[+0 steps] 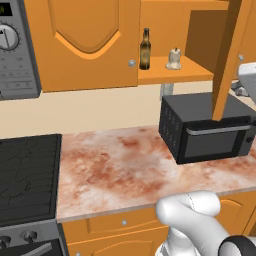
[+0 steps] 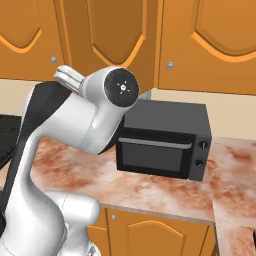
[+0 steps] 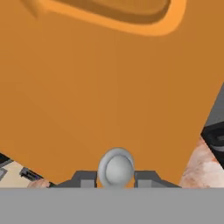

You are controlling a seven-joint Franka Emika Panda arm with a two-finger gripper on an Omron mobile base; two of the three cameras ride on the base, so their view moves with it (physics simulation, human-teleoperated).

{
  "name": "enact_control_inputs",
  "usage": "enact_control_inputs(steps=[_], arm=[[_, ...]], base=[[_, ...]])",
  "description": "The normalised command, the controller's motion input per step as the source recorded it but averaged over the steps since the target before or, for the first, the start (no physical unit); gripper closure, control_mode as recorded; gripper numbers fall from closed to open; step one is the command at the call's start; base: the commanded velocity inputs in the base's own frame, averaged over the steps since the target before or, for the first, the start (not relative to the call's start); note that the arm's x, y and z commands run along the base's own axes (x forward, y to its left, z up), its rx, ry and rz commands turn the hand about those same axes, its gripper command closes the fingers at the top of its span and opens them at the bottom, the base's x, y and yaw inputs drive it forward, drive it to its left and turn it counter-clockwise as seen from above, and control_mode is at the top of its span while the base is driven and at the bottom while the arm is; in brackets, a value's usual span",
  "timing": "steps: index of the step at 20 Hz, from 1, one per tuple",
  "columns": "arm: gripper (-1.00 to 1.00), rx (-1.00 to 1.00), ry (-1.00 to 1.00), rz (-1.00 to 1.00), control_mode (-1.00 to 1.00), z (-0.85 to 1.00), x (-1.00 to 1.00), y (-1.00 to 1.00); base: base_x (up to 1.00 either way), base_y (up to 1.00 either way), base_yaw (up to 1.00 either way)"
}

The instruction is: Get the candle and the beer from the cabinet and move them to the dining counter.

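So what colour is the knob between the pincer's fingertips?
Silver-grey, a round knob on the orange cabinet door; the hand view shows it best.

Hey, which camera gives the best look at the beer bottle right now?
The left base view: the beer stands upright on the open cabinet shelf, left of the candle. The other views face cabinet doors instead.

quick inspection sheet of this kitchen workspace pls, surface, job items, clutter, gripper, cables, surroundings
surface: reddish-brown and cream marbled worktop, bare beside the black microwave.
job's things: slim brown glass beer bottle and small cream-white lumpy candle stand apart on the shelf of the orange wooden wall cabinet, one door swung open.
clutter: nothing seen.
gripper: gripper sits at a round silver knob, a finger on each side; contact cannot be told.
cables: nothing seen.
surroundings: black stovetop, grey oven panel, orange drawer fronts.
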Motion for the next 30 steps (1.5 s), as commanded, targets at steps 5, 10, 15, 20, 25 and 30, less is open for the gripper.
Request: enact_control_inputs(steps=[5,10,15,20,25,30], arm=[[-1.0,0.04,0.04,0.01,-1.0,-0.29,-0.19,0.3],[-1.0,0.16,0.0,-0.02,-1.0,-0.09,-0.43,0.23],[-1.0,0.14,0.0,-0.07,-1.0,-0.05,-0.54,0.26],[-1.0,0.04,0.07,-0.23,-1.0,-0.02,-0.21,0.49],[-1.0,0.04,0.12,-0.36,-1.0,-0.01,0.0,0.54],[-1.0,0.12,0.09,-0.32,-1.0,0.0,0.15,0.52]], base=[[0.0,0.0,0.0],[0.0,0.0,0.0],[0.0,0.0,0.0],[0.0,0.0,0.0],[0.0,0.0,0.0],[0.0,0.0,0.0]])
